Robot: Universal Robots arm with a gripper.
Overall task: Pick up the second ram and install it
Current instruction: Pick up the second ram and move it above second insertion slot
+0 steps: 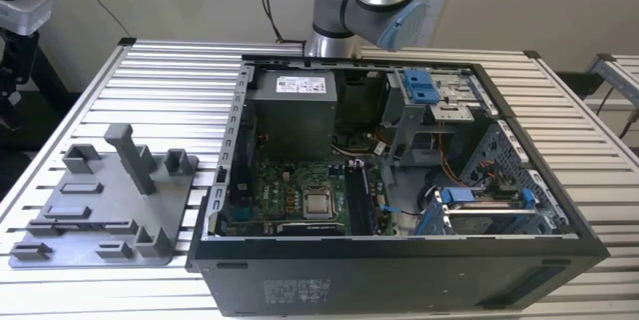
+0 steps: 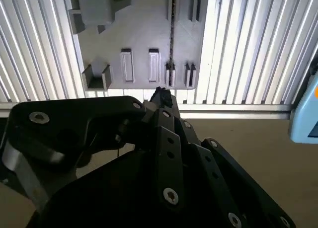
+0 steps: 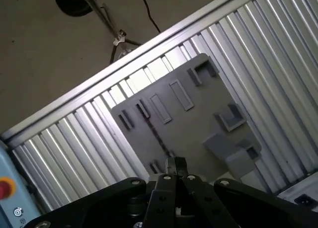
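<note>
Claw [image 2: 161, 96] tips together, gripping nothing; ram [image 2: 171, 37] stands on edge in the grey tray [image 2: 144, 29] on the table [image 2: 248, 49], below and ahead of the tips, well apart, long axis running straight away from them.

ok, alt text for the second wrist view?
Black gripper, fingers shut, points toward a grey tray on the slatted table. A thin dark ram strip stands on edge in one of the tray's slots.
</note>
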